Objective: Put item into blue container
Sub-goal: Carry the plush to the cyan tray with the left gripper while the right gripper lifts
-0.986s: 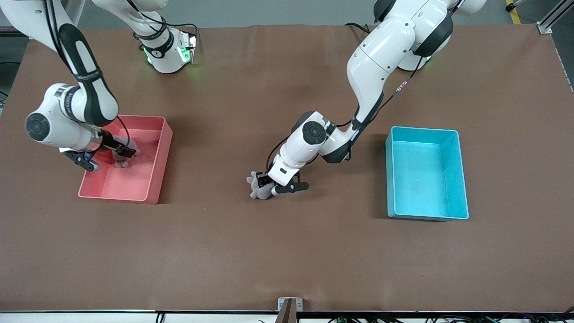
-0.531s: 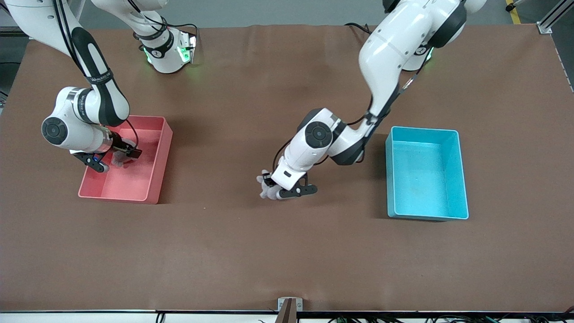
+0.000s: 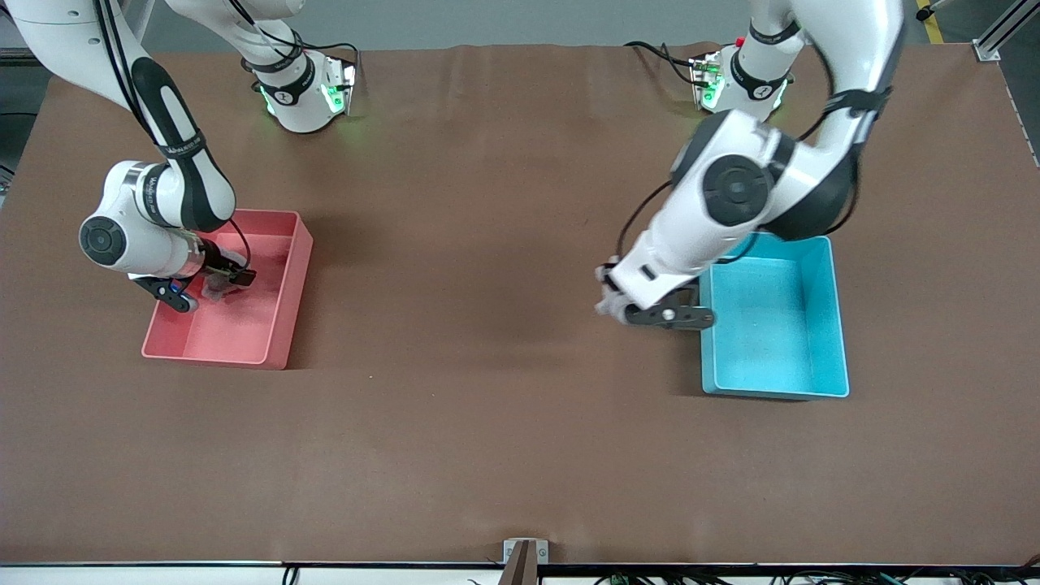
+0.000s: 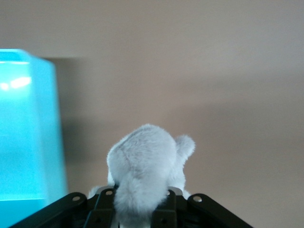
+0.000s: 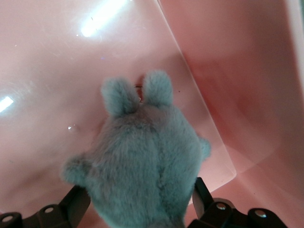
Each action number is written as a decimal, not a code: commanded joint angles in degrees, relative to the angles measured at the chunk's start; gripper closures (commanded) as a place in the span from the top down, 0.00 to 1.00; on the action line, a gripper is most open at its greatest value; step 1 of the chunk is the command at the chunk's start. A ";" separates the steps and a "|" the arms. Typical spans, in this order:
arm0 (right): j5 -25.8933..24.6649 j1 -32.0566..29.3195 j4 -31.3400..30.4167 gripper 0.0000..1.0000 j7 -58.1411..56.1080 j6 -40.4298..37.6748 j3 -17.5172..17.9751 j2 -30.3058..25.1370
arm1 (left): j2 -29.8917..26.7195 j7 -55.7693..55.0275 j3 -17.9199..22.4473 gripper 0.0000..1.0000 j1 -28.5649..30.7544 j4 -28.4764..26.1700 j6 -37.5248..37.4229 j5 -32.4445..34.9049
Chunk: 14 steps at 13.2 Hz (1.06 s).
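The left hand (image 3: 617, 302) is closed on a small pale grey plush toy (image 3: 607, 294), clamped tight, and is up in the air over the bare brown desk (image 3: 487, 422) just beside the blue container (image 3: 839, 341), at the container's wall that faces the middle of the desk. In the left wrist view the plush toy (image 4: 145, 166) bulges out between the black fingers (image 4: 102, 209), with the cyan wall of the blue container (image 4: 26, 128) close alongside; the toy has not crossed over the rim. The blue container sits toward the left arm's end of the desk, roughly midway between the edge where the robot bases stand and the edge nearest the front camera, and nothing lies inside it.

At the right arm's end of the desk a pink bin (image 3: 276, 325) sits about as far from the front camera as the blue one. The right hand (image 3: 205, 291) reaches down inside it, about midway across its width. In the right wrist view a grey-blue plush animal (image 5: 142, 161) with two small ears lies between the spread black fingers (image 5: 76, 204) over the pink floor of the bin (image 5: 247, 57); the fingers stand wide on either side of it, and whether they press on it cannot be made out.
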 commanded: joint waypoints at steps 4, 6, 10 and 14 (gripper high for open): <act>-1.59 -1.50 0.17 0.14 1.03 0.57 0.43 0.32 | -10.94 33.44 -0.48 0.24 19.36 -15.81 1.59 0.39; -1.59 -1.51 0.43 0.03 1.03 0.13 0.43 0.23 | -9.28 36.74 -0.22 0.24 23.42 -16.08 1.94 0.83; -1.59 -0.63 7.34 0.02 0.59 -10.02 0.60 -0.65 | -4.53 36.13 -0.13 0.24 24.49 -15.73 5.01 6.45; -0.80 3.49 23.08 0.02 2.60 -29.72 0.78 -0.82 | 0.48 35.95 -0.13 0.24 24.84 -15.11 10.19 11.54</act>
